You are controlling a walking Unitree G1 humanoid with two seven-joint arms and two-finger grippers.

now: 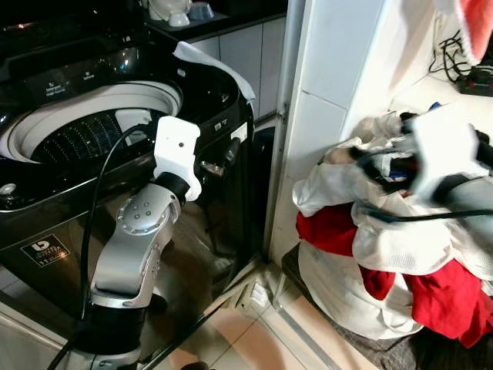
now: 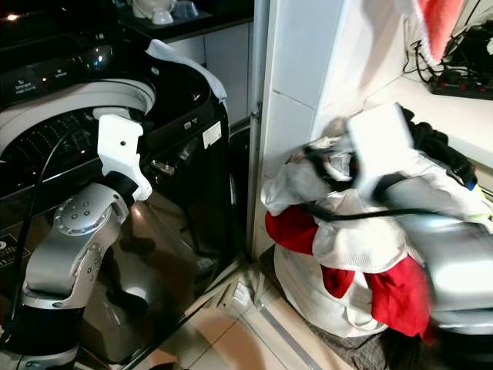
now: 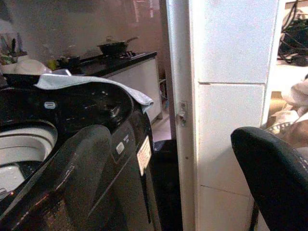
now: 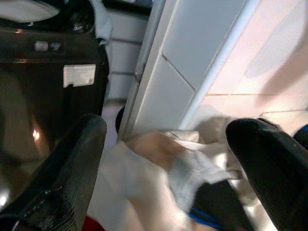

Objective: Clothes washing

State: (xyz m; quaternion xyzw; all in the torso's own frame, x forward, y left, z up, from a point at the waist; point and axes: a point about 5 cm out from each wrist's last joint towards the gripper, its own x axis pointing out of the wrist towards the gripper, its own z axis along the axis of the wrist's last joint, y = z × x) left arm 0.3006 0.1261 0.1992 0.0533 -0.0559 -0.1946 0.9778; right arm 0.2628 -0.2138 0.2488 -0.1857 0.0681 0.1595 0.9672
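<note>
Black top-loading washing machine (image 1: 115, 154) on the robot's left, lid up, pale drum rim and dark perforated drum (image 1: 77, 135) exposed. Grey cloth (image 3: 91, 84) draped over the machine's back corner, near a dark stove surface (image 3: 122, 55) carrying a pan (image 3: 115, 46). White tiled pillar (image 1: 323, 116) standing between machine and laundry. Heap of clothes (image 1: 385, 247) on the right, piled on a dark grey cloth-like surface: mostly white pieces, with red garments (image 1: 331, 231) showing through at the middle and lower edge. Left tool (image 3: 173, 183) raised in front of the machine's upper front edge, fingers wide apart, gripping nothing, aimed past the machine's side toward the pillar. Right tool (image 4: 166, 178) blurred, hovering over the top of the heap, fingers spread apart above crumpled white fabric (image 4: 187, 168), nothing clamped between them. Cables and a power strip (image 1: 474, 77) lying on the white surface behind the heap.
</note>
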